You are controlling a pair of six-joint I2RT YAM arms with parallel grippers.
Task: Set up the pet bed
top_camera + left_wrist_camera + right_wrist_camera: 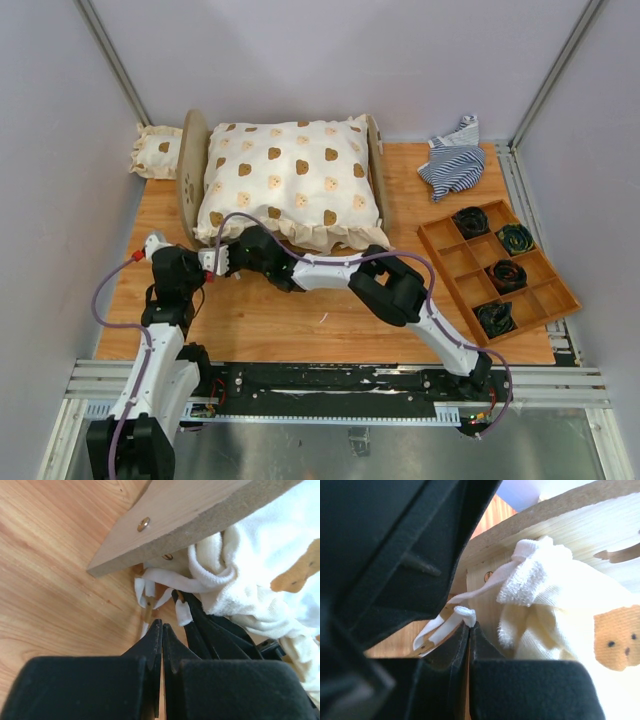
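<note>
- Back, left of centre: pet bed [192, 170], filled by bear-print cushion [290, 180].
- Right: compartmented tray [440, 240], dark rolls [506, 274] in four sections.
- Reaching to bed's near-left corner: left gripper [161, 628], right gripper [470, 630], fingers pressed together beside white ties [165, 577].

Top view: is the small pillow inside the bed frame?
No, the small pillow lies outside the pet bed, past its left end; only the big cushion sits in it.

Pet bed [190, 505] board: smooth light wood, rough fibrous cut edge. Cushion [270, 545]: soft, looped terry cloth. Table [50, 580]: smooth wood-grain.
</note>
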